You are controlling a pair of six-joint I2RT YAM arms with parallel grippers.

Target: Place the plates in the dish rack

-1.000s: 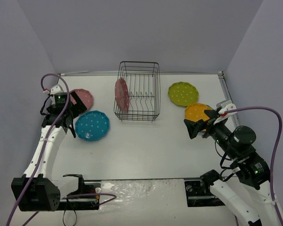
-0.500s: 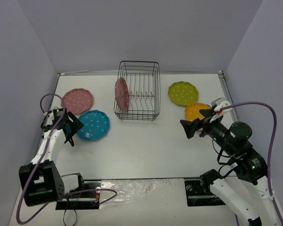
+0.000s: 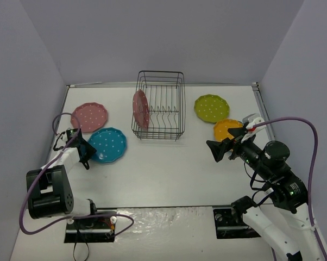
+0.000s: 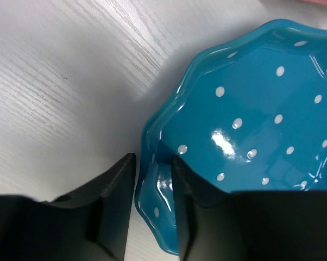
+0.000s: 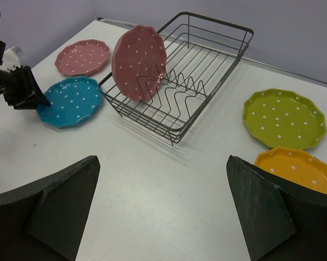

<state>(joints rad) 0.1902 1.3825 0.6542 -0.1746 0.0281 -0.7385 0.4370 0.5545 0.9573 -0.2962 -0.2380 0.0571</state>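
A blue polka-dot plate [image 3: 108,144] [image 4: 261,109] [image 5: 71,100] lies flat at the left of the table. My left gripper [image 3: 86,154] [image 4: 152,160] is low at its left edge, shut on the scalloped rim, with one finger outside and one inside. One pink plate [image 3: 140,109] [image 5: 139,62] stands on edge at the left end of the black wire dish rack [image 3: 161,72] [image 5: 218,24]. Another pink plate [image 3: 89,116] [image 5: 83,57] lies behind the blue one. My right gripper [image 3: 222,142] [image 5: 162,163] hovers wide open over bare table, holding nothing.
A lime green plate [image 3: 211,107] [image 5: 283,118] and an orange plate [image 3: 226,129] [image 5: 299,168] lie to the right of the rack, the orange one just behind my right gripper. Grey walls close in the table on three sides.
My left gripper has come down from beside the flat pink plate to the blue plate's left edge, and its jaws have closed on the rim. The right gripper has drifted slightly left.
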